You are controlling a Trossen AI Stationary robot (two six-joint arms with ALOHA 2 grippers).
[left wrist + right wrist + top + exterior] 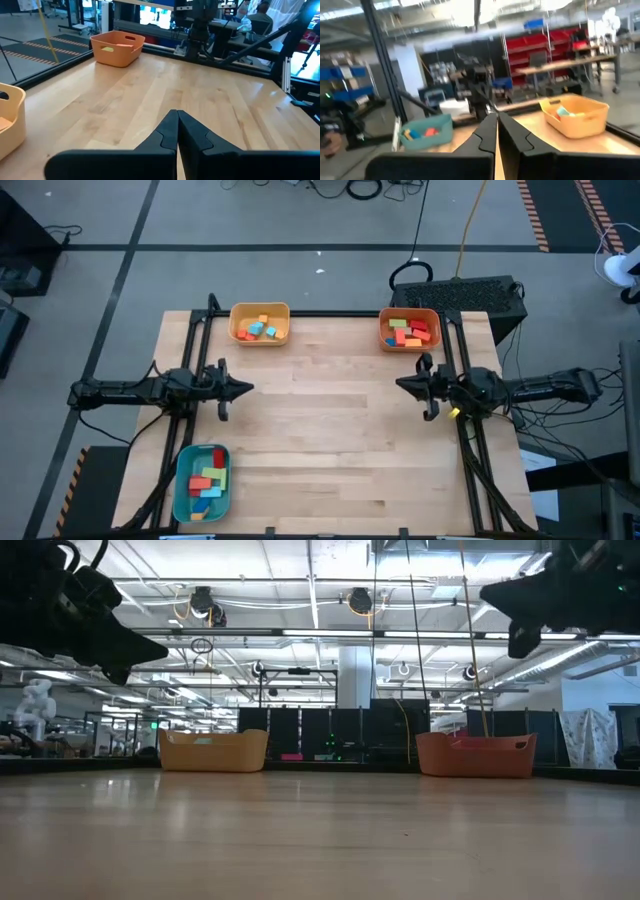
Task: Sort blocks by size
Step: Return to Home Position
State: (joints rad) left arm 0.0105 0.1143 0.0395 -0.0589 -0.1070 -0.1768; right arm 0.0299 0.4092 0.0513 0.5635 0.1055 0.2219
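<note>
The blocks lie in three bins: small blocks (262,328) in the yellow bin (260,310) at the far left, blocks (410,332) in the orange bin (410,314) at the far right, and blocks (207,480) in the teal bin (182,485) at the near left. My left gripper (248,388) is shut and empty above the table's left side. My right gripper (400,384) is shut and empty above the right side. Both are raised clear of the table, fingers pointing at each other across the bare middle.
The wooden table top (330,440) between the arms is bare. Black frame rails run along the left (195,350) and right (465,450) edges. In the low view the yellow bin (213,751) and the orange bin (477,754) stand at the far edge.
</note>
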